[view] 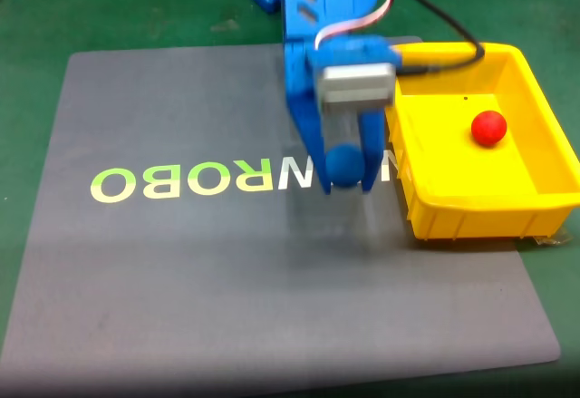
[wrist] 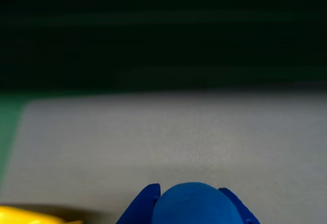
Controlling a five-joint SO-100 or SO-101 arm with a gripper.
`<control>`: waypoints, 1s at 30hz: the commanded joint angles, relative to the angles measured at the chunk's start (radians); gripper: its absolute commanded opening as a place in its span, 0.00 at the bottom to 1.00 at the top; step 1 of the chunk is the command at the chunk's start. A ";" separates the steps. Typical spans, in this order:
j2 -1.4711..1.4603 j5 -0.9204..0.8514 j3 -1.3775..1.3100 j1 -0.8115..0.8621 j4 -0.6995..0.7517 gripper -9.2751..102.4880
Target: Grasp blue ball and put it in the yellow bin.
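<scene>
As the wrist view shows, we find the gripper (wrist: 188, 203) clamped on the blue ball (wrist: 190, 204), one finger on each side, raised above the grey mat (view: 272, 307). In the fixed view, the yellow bin (view: 453, 212) lies just right of the held ball, a red ball (view: 488, 128) inside.

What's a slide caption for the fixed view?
Blue tool holding small blue ball beside yellow plastic bin containing red ball.
</scene>
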 commanded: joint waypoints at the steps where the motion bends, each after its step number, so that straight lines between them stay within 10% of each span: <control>1: 0.207 0.026 0.035 -0.044 0.023 0.08; 24: 0.821 0.017 0.864 -0.405 -0.052 0.08; 30: 0.815 0.020 0.868 -0.397 -0.081 0.37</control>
